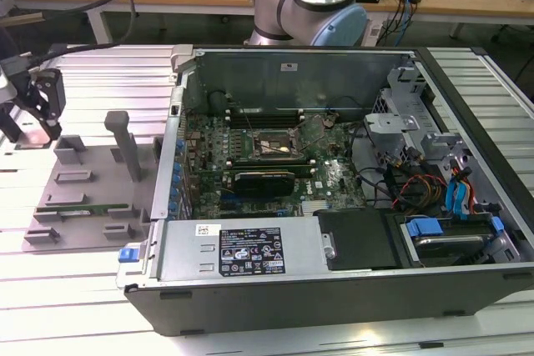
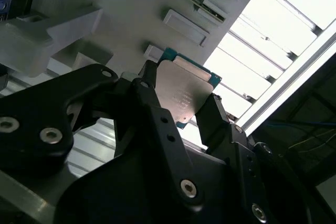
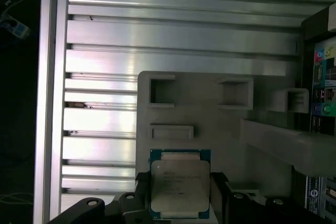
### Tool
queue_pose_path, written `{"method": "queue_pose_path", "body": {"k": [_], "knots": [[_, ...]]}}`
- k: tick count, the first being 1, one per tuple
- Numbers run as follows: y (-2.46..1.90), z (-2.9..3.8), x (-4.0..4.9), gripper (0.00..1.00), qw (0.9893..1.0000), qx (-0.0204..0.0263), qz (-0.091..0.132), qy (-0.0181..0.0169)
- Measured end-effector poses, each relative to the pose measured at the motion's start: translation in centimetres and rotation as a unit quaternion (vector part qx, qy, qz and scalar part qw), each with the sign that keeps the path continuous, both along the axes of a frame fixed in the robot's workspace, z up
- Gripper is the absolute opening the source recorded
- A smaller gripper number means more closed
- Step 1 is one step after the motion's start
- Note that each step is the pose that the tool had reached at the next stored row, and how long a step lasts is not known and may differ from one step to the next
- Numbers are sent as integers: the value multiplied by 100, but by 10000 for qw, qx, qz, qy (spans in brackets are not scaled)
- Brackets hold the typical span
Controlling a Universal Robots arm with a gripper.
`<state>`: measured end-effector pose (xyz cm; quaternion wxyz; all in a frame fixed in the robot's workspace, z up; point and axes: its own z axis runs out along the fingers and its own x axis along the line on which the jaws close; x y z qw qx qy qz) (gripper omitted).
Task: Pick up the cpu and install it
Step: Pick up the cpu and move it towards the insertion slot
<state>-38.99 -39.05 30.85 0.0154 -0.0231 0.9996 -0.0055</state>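
Squarely across the middle and the exterior view's right lies the open grey metal computer case [image 1: 350, 289], and at the exterior view's left sits the pale grey moulded fixture tray [image 1: 83, 181]. At that tray's edge the black two-fingered gripper [image 1: 37, 110] is clamped on the cpu [image 3: 180, 184], a small silvery-lidded square chip with a blue-green rim, pinched by opposite edges in the first wrist view

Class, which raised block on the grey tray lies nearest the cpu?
The low solid bar beyond the cpu; the three hollow square blocks sit farther off.
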Motion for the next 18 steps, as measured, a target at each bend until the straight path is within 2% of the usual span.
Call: {"method": "queue_pose_path", "body": {"k": [10,18], "knots": [[4,103,0,55,10000,0,0,0],[8,231,0,55,10000,0,0,0]]}}
